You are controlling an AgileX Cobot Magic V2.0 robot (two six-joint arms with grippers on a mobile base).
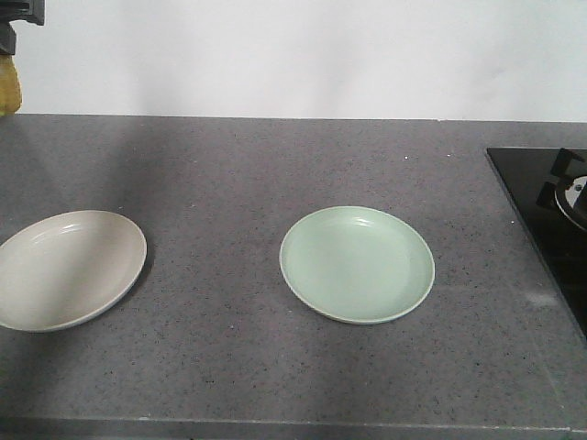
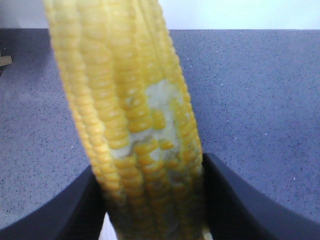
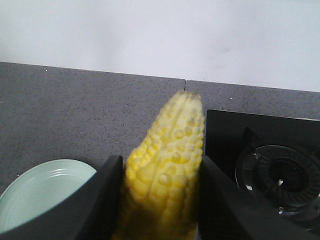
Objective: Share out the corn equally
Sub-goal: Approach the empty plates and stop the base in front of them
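My left gripper (image 2: 154, 200) is shut on a yellow corn cob (image 2: 125, 110), which stands up between the black fingers (image 2: 60, 210) and fills the left wrist view. A patch of its kernels is pale and bare. In the front view this cob (image 1: 8, 84) shows only at the top left edge, high above the counter. My right gripper (image 3: 162, 200) is shut on a second corn cob (image 3: 167, 160), tip pointing away. It hangs to the right of a pale green plate (image 3: 40, 195). The green plate (image 1: 357, 264) and a beige plate (image 1: 64, 269) both hold nothing.
The plates sit on a grey speckled counter (image 1: 229, 165) with a white wall behind. A black glass hob with a gas burner (image 3: 280, 175) occupies the right end of the counter (image 1: 550, 211). The counter's front edge runs along the bottom of the front view.
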